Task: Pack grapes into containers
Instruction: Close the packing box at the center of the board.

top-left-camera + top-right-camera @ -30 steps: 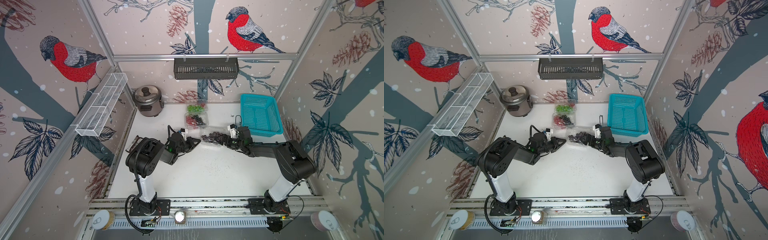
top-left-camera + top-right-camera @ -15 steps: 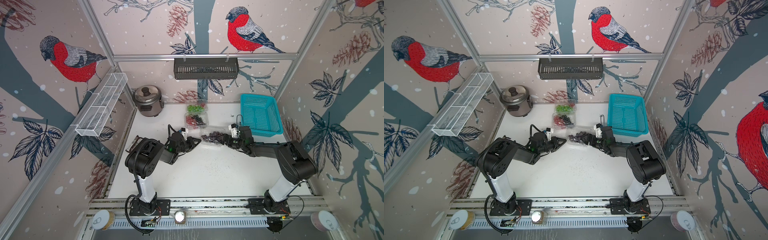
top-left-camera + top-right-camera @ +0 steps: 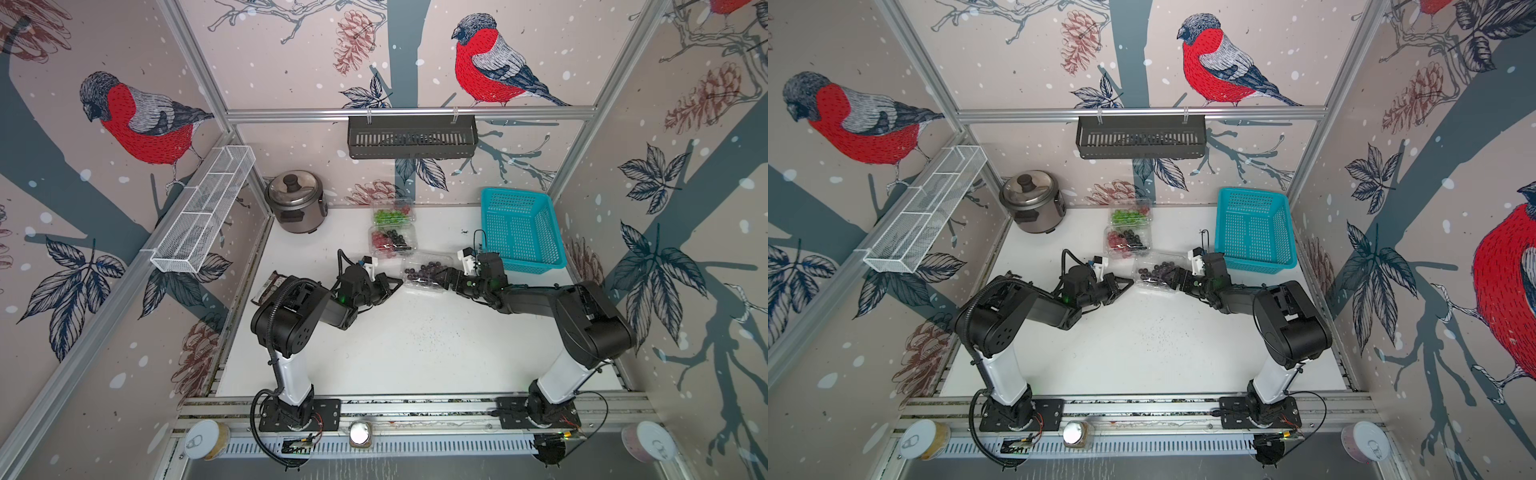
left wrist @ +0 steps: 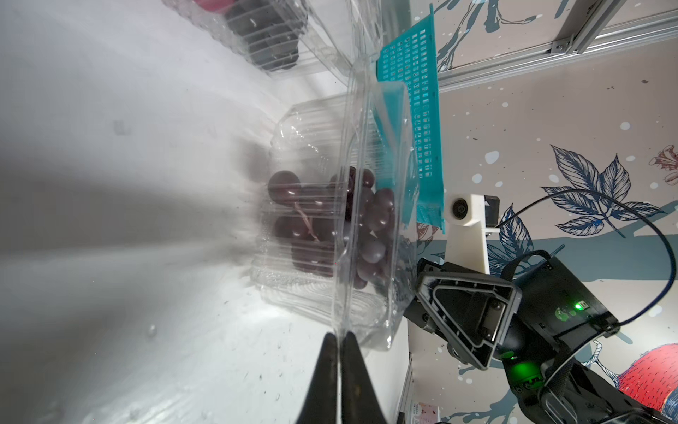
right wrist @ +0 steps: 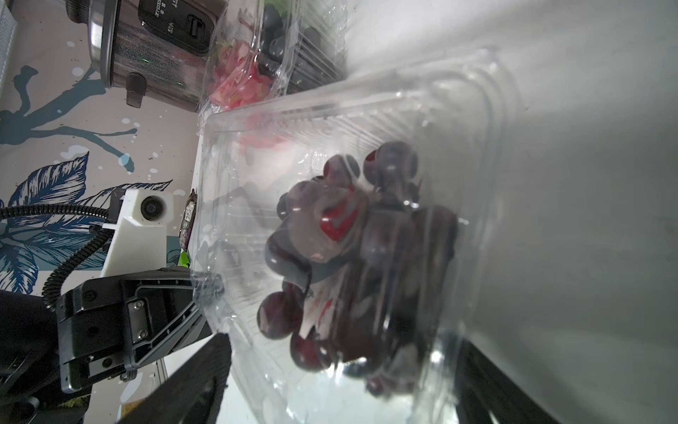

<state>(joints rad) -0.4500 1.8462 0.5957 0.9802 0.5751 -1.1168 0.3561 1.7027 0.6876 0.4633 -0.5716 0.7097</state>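
Grapes point(image 3: 428, 272), dark purple, lie in the nearest box point(image 3: 420, 287) on the tabletop point(image 3: 415, 345), between the two arms. Left fingers point(image 4: 326, 378) are clenched on this box's thin rim. Right fingers point(image 5: 194, 381) stand wide astride its opposite end; whether they press it cannot be told. Behind, a second box point(image 3: 412, 232) holds red and dark bunches point(image 3: 388, 241). Farthest, a third box point(image 3: 376, 206) holds green bunches point(image 3: 386, 217).

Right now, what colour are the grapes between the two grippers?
Dark purple grapes; right wrist view shows best.
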